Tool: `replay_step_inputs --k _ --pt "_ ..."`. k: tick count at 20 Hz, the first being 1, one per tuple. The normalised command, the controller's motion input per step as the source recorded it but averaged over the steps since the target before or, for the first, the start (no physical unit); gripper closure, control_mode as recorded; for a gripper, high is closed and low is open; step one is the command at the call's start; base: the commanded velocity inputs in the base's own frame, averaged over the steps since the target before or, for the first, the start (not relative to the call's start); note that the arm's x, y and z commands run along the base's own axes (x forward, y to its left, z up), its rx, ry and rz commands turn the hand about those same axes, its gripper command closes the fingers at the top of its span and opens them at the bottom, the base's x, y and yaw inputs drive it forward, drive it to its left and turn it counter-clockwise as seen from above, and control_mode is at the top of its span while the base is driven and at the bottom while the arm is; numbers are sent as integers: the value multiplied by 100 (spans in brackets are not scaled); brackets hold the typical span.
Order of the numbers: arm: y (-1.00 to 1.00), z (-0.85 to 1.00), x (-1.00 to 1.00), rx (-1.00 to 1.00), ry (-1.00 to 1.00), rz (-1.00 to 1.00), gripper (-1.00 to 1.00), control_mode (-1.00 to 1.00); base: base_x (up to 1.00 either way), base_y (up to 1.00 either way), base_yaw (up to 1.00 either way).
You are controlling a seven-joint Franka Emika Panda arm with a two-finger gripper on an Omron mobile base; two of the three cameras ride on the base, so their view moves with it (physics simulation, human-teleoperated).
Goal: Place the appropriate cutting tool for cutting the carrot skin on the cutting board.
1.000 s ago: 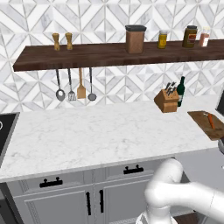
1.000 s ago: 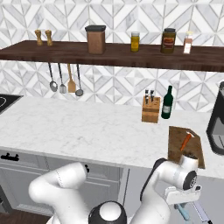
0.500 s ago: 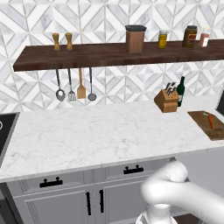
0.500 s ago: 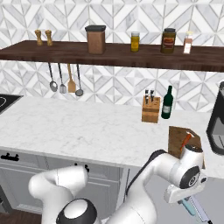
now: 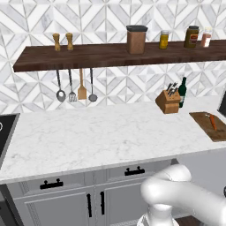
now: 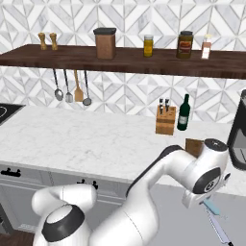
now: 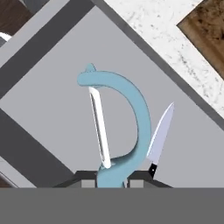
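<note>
The end effector (image 7: 112,175) is clenched on a light-blue peeler (image 7: 120,118), gripping the base of its handle between the two dark fingertips (image 7: 85,176). In the hand view the peeler rises toward 12 o'clock, its curved blue frame arching over to 11 o'clock and its white blade running down the 9 o'clock side. Just at 3 o'clock of the peeler lies a kitchen knife (image 7: 161,131) with a black handle and a pale blade pointing to 1 o'clock; it looks farther off than the peeler, over a grey surface, and whether it touches anything cannot be told.

In the right base view the end effector (image 6: 199,202) hangs below the table's (image 6: 96,139) front edge at about 4 o'clock of the picture, with the peeler (image 6: 211,208) sticking out toward 4 o'clock and the knife (image 6: 222,233) lower still.

The cutting board (image 5: 207,126) lies on the white marble table (image 5: 97,132) at 3 o'clock in the left base view, and the carrot (image 5: 213,121) rests on it, pointing roughly toward 5 o'clock. A corner of the board (image 7: 205,30) shows at 1 o'clock in the hand view. At 11 o'clock of the board stand a tan knife block (image 5: 168,100) and, touching or just beside it, a dark green bottle (image 5: 182,92).
</note>
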Motion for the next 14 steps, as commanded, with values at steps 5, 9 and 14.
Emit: replay_step_inputs --k 5,9,14 --pt "0 52 68 0 -10 6 100 -100 0 0 0" --pt "-3 8 83 1 -3 2 100 -100 0 0 0" --pt "-17 -8 79 5 0 2 100 -100 0 0 0"
